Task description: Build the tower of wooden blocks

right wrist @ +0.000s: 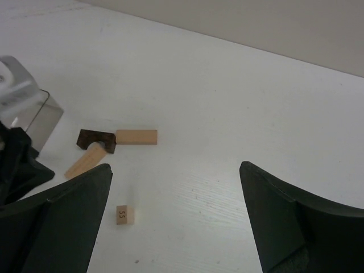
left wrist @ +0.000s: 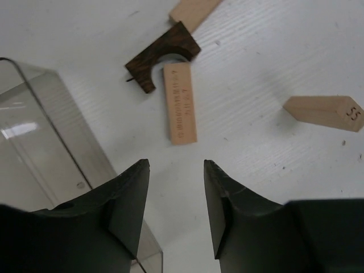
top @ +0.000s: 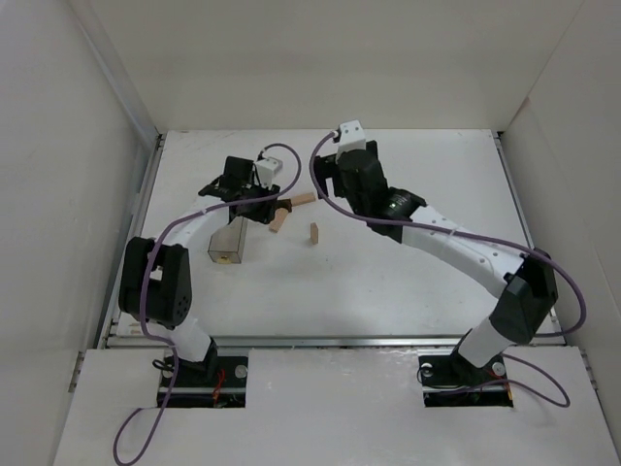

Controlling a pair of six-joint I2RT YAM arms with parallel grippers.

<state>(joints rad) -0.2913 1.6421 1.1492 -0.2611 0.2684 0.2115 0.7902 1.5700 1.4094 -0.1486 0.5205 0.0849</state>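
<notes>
Both claws are released. The left claw (left wrist: 176, 170) hovers over a flat tan block (left wrist: 180, 102) that touches a dark arch piece (left wrist: 162, 57), with the clear box (left wrist: 40, 131) crowding one finger. The right claw (right wrist: 175, 168) hangs above the worktop (top: 388, 282). The block marked 55 (right wrist: 124, 214) stands apart.

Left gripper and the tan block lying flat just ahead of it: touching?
Apart. Left wrist view: the left gripper, jaws open, sits short of the flat tan block, bare table between them.

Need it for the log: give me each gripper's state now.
Left gripper: open, holding nothing.
Right gripper: open wide, holding nothing.
</notes>
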